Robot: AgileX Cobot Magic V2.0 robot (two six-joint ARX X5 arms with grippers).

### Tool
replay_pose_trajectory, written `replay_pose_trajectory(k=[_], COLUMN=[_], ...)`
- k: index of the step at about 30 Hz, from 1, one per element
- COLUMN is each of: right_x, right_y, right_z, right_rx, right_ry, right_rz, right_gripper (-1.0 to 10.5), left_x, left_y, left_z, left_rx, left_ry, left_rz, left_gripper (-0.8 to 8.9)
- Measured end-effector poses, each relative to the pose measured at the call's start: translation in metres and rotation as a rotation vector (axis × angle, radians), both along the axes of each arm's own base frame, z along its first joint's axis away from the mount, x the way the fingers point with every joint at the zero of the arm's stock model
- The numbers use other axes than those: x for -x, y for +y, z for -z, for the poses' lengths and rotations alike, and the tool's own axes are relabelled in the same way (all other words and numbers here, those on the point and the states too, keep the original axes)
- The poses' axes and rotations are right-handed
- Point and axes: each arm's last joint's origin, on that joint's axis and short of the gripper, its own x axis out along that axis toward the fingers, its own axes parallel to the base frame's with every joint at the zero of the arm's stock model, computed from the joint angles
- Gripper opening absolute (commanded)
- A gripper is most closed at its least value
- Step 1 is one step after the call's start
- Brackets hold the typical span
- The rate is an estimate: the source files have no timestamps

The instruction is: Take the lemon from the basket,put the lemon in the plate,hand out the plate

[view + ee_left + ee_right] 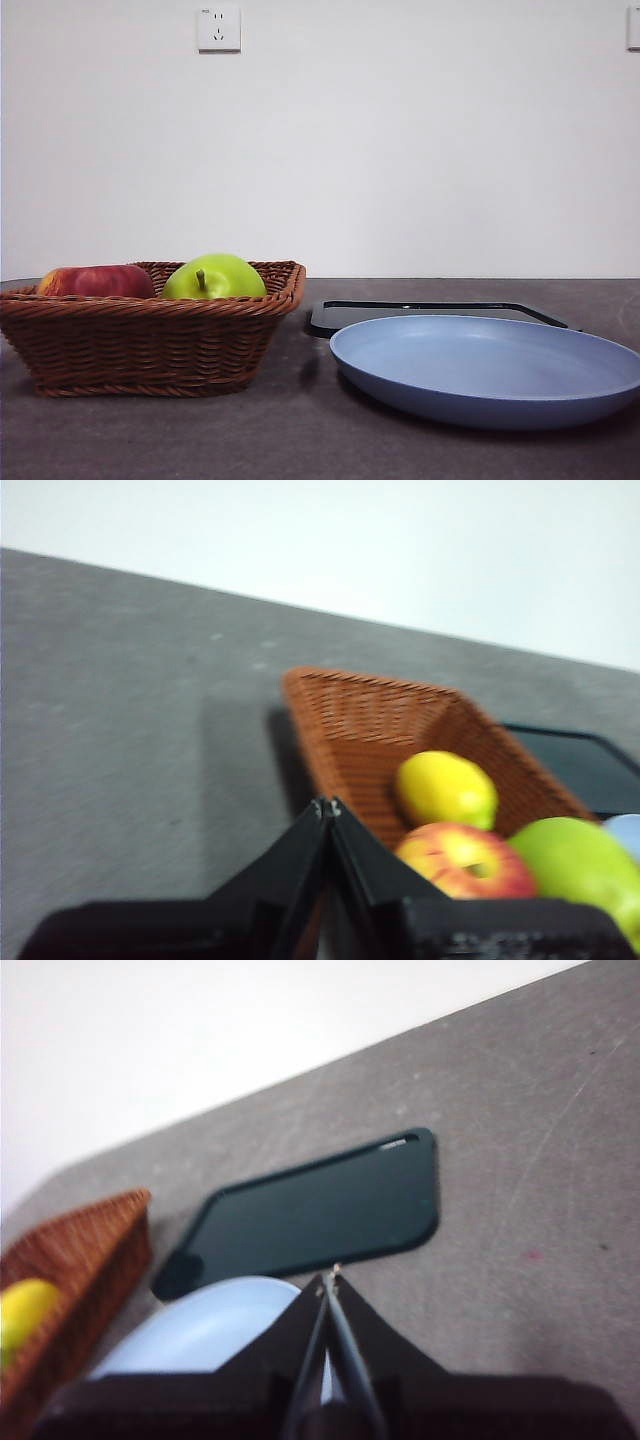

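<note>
I see the lemon (446, 789) lying in the basket (372, 720), beside the red apple (465, 861) and green apple (578, 864). The plate (487, 368) sits on the table (300, 440) just right of the basket, in front of the black tray (420, 308). Left gripper (327, 805) is held short of the basket, jaws pressed together, holding nothing. Right gripper (332, 1276) is held short of the plate, jaws pressed together too.

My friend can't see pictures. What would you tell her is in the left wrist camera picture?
A brown basket on a grey table holds a yellow lemon, a red apple and a green apple. The robot's black left hand is shut, close in front of the basket. A black tray lies behind.
</note>
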Motion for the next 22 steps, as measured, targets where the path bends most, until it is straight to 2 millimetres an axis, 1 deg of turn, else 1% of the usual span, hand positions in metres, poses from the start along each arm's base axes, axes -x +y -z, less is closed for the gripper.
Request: replay_pose_trajectory(k=[3, 6, 9, 15, 18, 22], right_x=[0.0, 0.001, 0.002, 0.004, 0.001, -0.004], right_y=[0.001, 0.001, 0.002, 0.002, 0.002, 0.001], right_z=[-0.001, -0.001, -0.009, -0.05, -0.068, -0.093], right_rx=[-0.047, -0.073, -0.085, -0.087, -0.083, -0.057], right_ry=[-0.002, 0.022, 0.05, 0.043, 0.066, 0.085], right_rz=[-0.023, -0.044, -0.042, -0.042, -0.042, -0.045], right_gripper=[0.1, 0.1, 0.1, 0.1, 0.1, 0.1], left_x=[0.0, 0.0, 0.003, 0.008, 0.003, -0.005], left_y=[-0.001, -0.001, -0.001, 0.0, 0.0, -0.001], left_z=[-0.003, -0.002, -0.008, -0.051, -0.069, -0.099], left_rx=[0.035, 0.069, 0.081, 0.085, 0.084, 0.061], left_ry=[-0.017, 0.004, 0.041, 0.043, 0.08, 0.08], left_rz=[0.024, 0.024, 0.02, 0.001, 0.0, 0.046], left_gripper=[0.07, 0.07, 0.07, 0.07, 0.07, 0.07])
